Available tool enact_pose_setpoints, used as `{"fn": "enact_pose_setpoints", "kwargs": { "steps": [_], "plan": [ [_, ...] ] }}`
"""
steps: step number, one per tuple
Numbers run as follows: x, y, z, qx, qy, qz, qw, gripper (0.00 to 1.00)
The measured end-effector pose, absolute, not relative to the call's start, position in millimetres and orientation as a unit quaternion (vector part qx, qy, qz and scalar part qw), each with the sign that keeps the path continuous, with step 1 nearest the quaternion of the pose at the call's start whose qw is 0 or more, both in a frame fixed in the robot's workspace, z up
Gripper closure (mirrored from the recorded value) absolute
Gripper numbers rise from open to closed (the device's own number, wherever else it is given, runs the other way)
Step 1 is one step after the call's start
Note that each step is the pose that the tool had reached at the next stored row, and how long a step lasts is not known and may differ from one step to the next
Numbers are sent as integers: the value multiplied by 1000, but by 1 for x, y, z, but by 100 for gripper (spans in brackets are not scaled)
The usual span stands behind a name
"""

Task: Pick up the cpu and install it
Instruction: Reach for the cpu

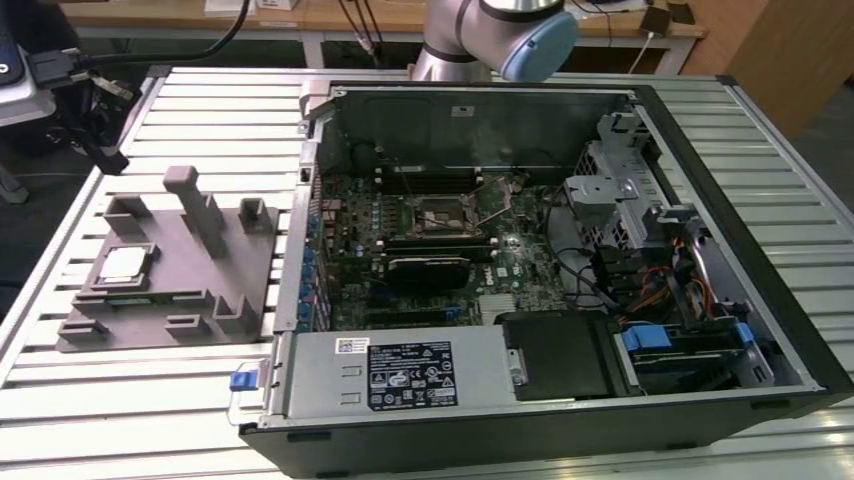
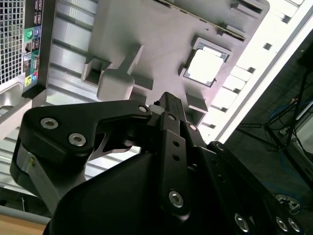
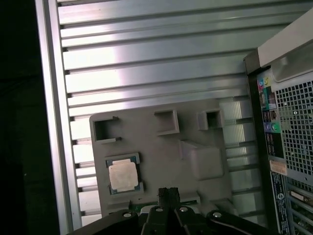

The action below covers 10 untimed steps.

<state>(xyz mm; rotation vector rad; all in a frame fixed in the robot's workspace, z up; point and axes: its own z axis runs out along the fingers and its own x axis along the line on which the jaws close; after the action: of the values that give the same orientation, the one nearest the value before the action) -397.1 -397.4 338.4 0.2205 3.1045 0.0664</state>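
Hovering over the grey fixture (image 3: pixel 146 132), the hand (image 3: pixel 168 192) has its tips closed together with nothing between them. It touches neither the fixture nor the cpu (image 3: pixel 122 175). In both wrist views the hand's own black body covers the near part of the fixture, so what lies there cannot be made out. In the exterior view the arm (image 1: pixel 494 30) is cut off by the upper edge.

The cpu lies flat in a square recess of the fixture with its shiny silver top up, near the hand but clear of it. The glare on it in the second wrist view washes out any detail. The long slot of the fixture holds a memory stick; the other pockets look empty. A tall post (image 1: pixel 187 200) stands upright near the middle of the fixture, between the cpu and the computer case (image 1: pixel 481 120).

The fixture rests on the ribbed metal surface (image 1: pixel 200 120), on the exterior view's left. The case lies open on its side just beside it, on the exterior view's right. Inside are a green motherboard (image 1: pixel 347 300) with an open black socket (image 1: pixel 445 215), tangled cables and a labelled power supply (image 1: pixel 400 375). The first wrist view catches the case's rear panel (image 3: pixel 269 112) with its coloured ports, cut off at the edge.
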Motion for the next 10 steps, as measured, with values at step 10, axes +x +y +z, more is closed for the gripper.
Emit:
{"fn": "enact_pose_setpoints", "kwargs": {
  "steps": [10],
  "plan": [
    [-406, -399, 327, 71, 997, 21, 14, 89]
  ]
}}
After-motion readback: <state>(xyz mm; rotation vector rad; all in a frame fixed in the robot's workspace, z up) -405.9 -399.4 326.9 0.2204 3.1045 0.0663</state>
